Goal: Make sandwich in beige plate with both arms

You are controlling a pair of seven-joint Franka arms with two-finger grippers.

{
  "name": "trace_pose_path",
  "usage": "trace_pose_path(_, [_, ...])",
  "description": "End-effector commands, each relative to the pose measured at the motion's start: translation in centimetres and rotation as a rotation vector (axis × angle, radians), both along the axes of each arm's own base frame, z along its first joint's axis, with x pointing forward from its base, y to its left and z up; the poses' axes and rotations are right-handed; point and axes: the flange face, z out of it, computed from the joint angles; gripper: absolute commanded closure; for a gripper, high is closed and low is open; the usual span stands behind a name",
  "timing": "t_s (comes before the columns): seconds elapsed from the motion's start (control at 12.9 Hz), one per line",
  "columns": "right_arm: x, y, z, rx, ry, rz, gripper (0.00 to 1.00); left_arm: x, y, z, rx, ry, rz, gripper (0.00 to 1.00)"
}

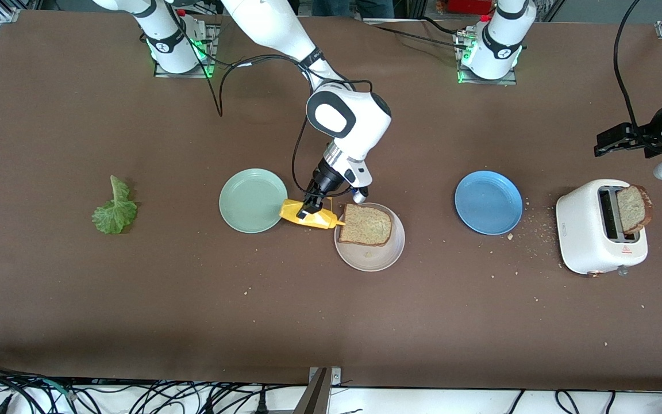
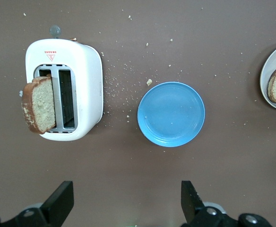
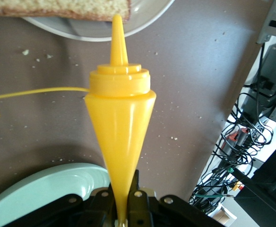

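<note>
The yellow bottle [image 1: 310, 214] in the right gripper [image 1: 308, 210] fills the gap between mint-green plate [image 1: 249, 195] and beige plate [image 1: 387, 253], its nozzle seemingly at the toast slice [image 1: 366, 224]; bare table [image 1: 423, 322] surrounds the blue plate [image 1: 488, 202].

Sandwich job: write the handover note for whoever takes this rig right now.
Right gripper: jaws shut on the yellow squeeze bottle, cap off, nozzle aimed at the bread slice on the beige plate.
Left gripper: jaws open, holding nothing, over the table near the white toaster and blue plate.
Done: one slice plated.
Left: sauce, then the lettuce leaf from the right arm's end, then the second slice sticking out of the toaster.
</note>
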Motion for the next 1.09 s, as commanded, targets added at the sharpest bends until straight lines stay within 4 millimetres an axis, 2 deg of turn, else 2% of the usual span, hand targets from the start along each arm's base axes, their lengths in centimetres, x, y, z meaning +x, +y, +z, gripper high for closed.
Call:
trace_pose_path(0.0, [2.0,-0.6,3.3,-0.011,-0.006,-0.009,1.00,0.0,0.0,-0.1,-0.025,-0.010,0.011,0.00])
trace_pose_path(0.23, [7.0,-5.7,10.0,0.109,0.126,-0.053,1.00,0.0,-0.1,0.0,-0.025,-0.012,0.010,0.00])
trace_pose_path(0.31, [8.9,-8.3,12.7,0.168,0.176,-0.066,1.00,0.0,-0.1,0.0,-0.026,-0.012,0.010,0.00])
trace_pose_path(0.47, [12.3,-14.0,16.8,0.293,0.257,-0.100,1.00,0.0,-0.1,0.0,-0.026,-0.013,0.010,0.00])
trace_pose_path(0.62, [15.7,-20.7,19.9,0.428,0.324,-0.127,1.00,0.0,-0.1,0.0,-0.026,-0.013,0.010,0.00])
trace_pose_path(0.78, [18.5,-28.2,21.8,0.584,0.380,-0.158,1.00,0.0,-0.1,-0.1,-0.026,-0.012,0.010,0.00])
trace_pose_path(1.01, [20.7,-38.6,21.0,0.864,0.542,-0.200,1.00,0.1,-0.1,-0.2,-0.026,-0.010,0.010,0.00])
